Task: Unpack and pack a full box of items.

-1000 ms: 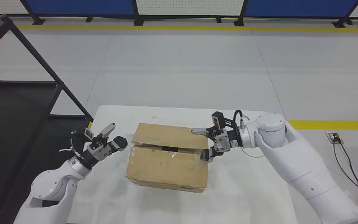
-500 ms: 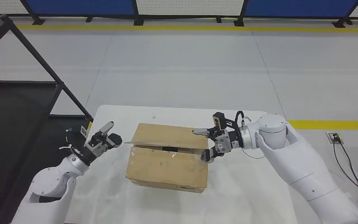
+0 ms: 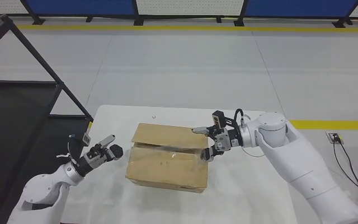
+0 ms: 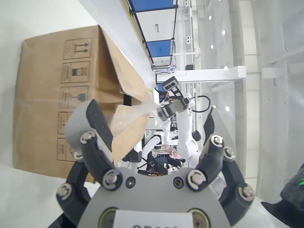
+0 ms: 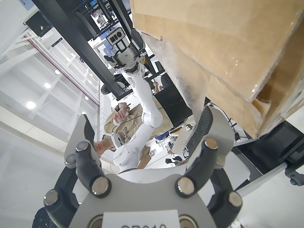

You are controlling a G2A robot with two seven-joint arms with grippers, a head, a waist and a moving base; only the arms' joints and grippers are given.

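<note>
The box (image 3: 168, 162), a brown cardboard carton, is sitting in the middle of the white bench (image 3: 251, 193), with its long side running between the two arms. Its top flaps are lying almost shut; in the left wrist view one flap is standing slightly raised and a dark gap is showing beneath its edge. Printed handling symbols are running down the box's end wall that is facing the left arm.

A strip of clear tape (image 4: 129, 117) is stretching over the top of the box from one arm to the other. The left gripper (image 3: 112, 144) is hovering just off the left end of the box, above the bench and apart from the cardboard. Its jaws are gaping wide and clamping nothing, while one end of the tape is clinging to the pad of one finger (image 4: 97, 117).

The right gripper (image 3: 200, 144) is hanging at the right end of the box, over its top edge. Its jaws are likewise spread wide without pinching anything, and the other end of the tape is sticking to the ribbed pad of one finger (image 5: 201, 129).
</note>
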